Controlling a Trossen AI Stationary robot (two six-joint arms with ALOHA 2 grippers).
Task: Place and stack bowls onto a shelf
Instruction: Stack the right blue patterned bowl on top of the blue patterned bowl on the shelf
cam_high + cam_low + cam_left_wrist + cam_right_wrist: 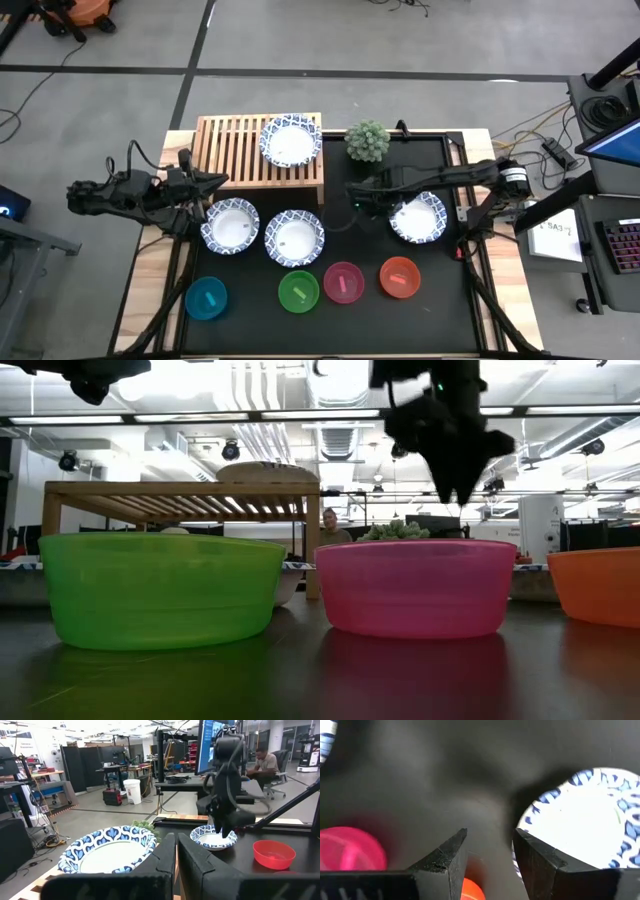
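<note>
Right wrist view: open right hand (490, 852) beside patterned bowl (590, 820).

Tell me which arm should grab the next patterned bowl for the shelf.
Probably the right. The right gripper hangs open at the edge of the rightmost patterned bowl. The left gripper is shut, parked by the shelf, which already holds one bowl.
</note>
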